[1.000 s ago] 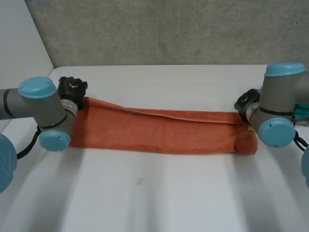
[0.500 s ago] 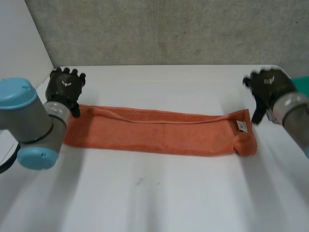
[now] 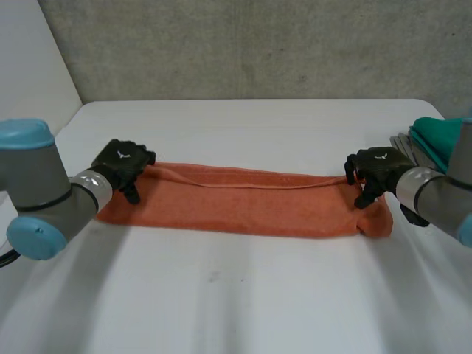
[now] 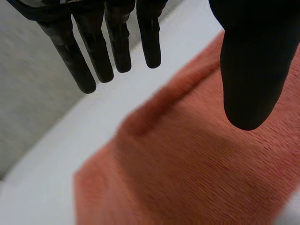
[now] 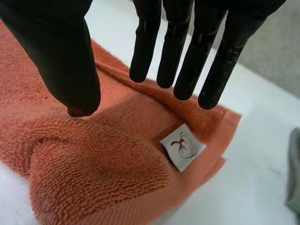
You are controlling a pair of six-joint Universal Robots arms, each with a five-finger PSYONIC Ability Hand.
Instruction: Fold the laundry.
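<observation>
The towel [image 3: 243, 200] is lying as a long strip across the middle of the frame on the table [image 3: 236, 295]. The left hand [image 3: 124, 164] is poised at its left end, fingers [image 4: 91, 47] straight, thumb apart, gripping nothing. The right hand [image 3: 375, 171] is hanging over the right end by the label [image 5: 183, 146], fingers [image 5: 197, 47] spread, empty.

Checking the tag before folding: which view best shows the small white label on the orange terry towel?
Right wrist view: the white label lies uncovered near the orange terry towel's corner, beneath the right hand. In the head view that hand covers the corner; the left wrist view faces the other end.
</observation>
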